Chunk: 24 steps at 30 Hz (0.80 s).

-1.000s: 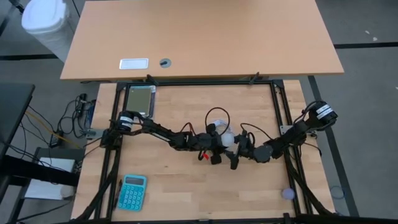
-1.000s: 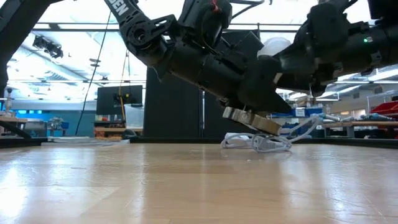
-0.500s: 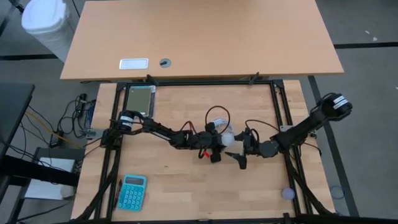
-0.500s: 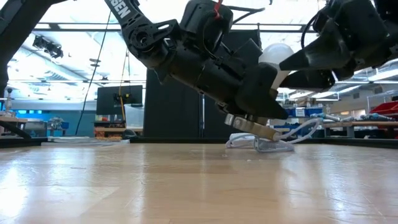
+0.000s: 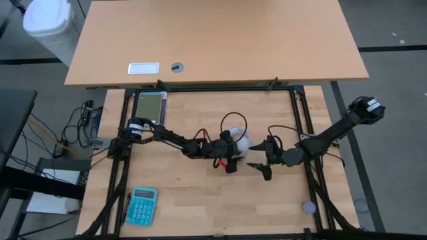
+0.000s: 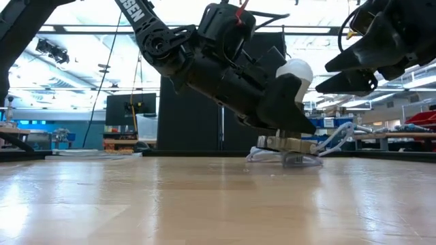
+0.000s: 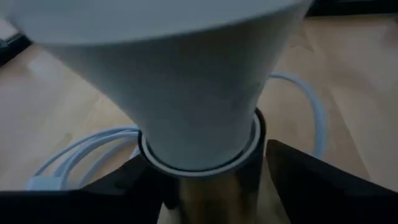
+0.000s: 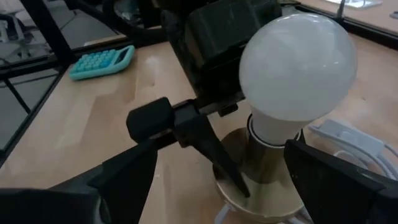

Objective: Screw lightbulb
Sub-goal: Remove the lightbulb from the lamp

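Right gripper (image 5: 257,166): you see it pulled back from the lightbulb (image 5: 243,142), fingers now spread and clear of the globe.
Lightbulb: it sits lower and more upright over the socket (image 6: 291,144).

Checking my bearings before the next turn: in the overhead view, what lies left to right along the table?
Teal calculator → left tool at the socket → lightbulb → right tool, open and apart from the bulb → small pale disc.

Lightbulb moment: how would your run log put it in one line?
lightbulb seated in socket | left gripper open around socket | right gripper open, clear
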Motion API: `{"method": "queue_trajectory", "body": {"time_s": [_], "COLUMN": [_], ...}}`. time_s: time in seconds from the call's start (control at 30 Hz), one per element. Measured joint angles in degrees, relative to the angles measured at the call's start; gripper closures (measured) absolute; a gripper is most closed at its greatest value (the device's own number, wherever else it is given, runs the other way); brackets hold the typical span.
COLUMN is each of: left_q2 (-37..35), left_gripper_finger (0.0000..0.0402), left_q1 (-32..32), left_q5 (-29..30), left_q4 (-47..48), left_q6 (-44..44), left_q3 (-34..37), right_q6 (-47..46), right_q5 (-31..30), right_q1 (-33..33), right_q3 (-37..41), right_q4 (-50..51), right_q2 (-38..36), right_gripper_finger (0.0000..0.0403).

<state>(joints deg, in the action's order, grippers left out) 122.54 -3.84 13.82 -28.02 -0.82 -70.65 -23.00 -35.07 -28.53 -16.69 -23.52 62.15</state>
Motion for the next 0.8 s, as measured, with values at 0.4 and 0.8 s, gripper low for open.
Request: {"method": "queue_trajectory", "body": {"time_s": [0.4, 0.8], "left_q2": [-5.6, -6.0], "left_gripper_finger": [0.0120, 0.0120], "left_q1": [0.1, 0.0], "left_q5": [0.0, -0.2], "left_q4": [12.6, 11.9], "left_q6": [-0.9, -1.6], "left_q3": [-0.1, 0.6], "right_q6": [-4.4, -5.2], "right_q5": [2.1, 3.4], "right_q1": [-1.5, -1.3], "right_q3": [0.1, 0.1], "right_q4": [7.7, 9.2], "right_q2": [0.0, 0.1], "right_gripper_finger": [0.0061, 0.0076]}}
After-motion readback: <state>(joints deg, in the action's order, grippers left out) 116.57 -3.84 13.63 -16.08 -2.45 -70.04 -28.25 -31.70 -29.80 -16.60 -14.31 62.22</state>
